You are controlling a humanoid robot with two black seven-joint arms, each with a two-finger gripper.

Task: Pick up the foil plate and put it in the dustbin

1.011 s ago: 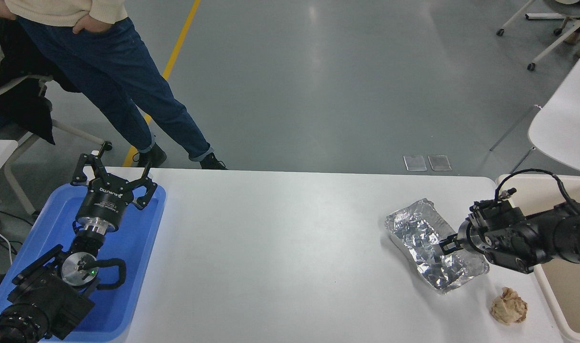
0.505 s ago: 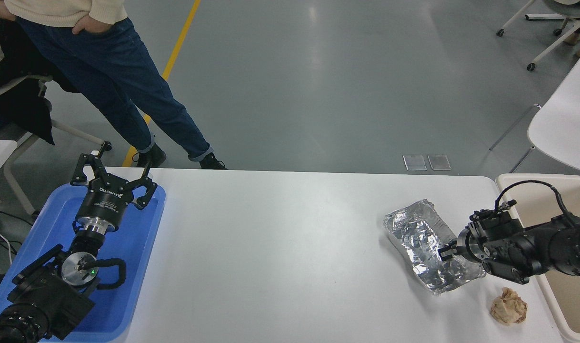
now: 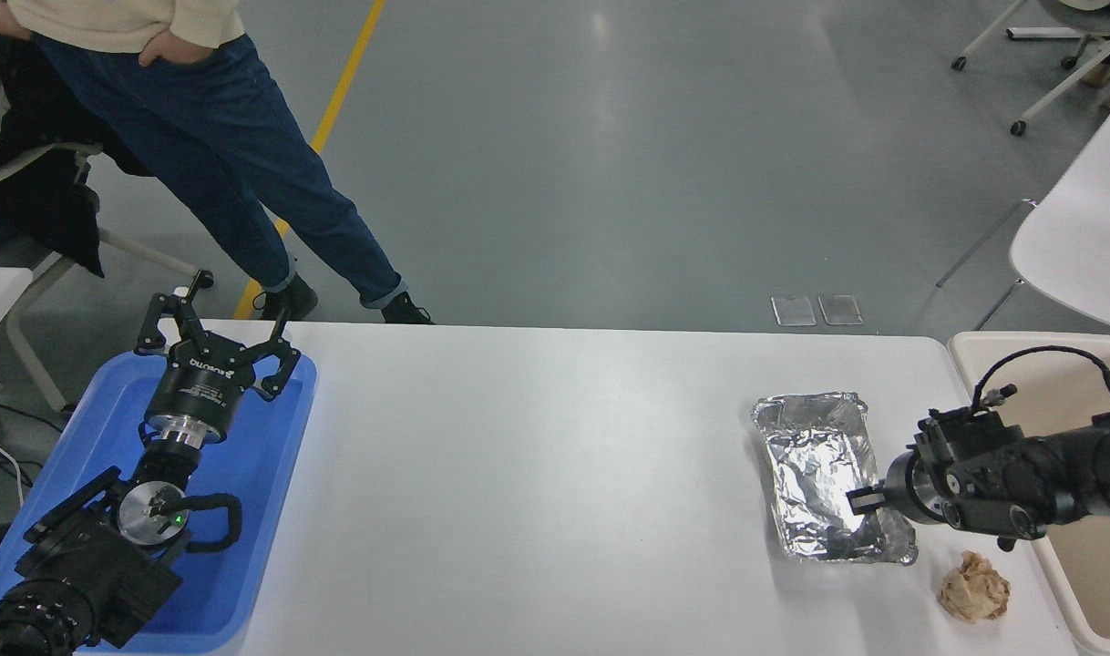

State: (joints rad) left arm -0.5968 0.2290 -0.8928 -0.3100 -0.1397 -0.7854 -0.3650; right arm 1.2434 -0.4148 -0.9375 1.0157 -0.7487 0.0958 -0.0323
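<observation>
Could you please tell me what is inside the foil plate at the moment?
The foil plate shows only its own crinkled silver lining; nothing loose lies in it. The right gripper covers part of its right rim, so that part is hidden.

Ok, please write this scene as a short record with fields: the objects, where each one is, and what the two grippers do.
foil plate: on the table, right part, lying flat
right gripper: at the plate's near right rim; shut on it
dustbin: off the table's right edge, beside the right arm
paper ball: on the table, nearer than the plate, apart from it
left gripper: parked over the blue tray at lower left, open
person: standing on the floor at far left
</observation>
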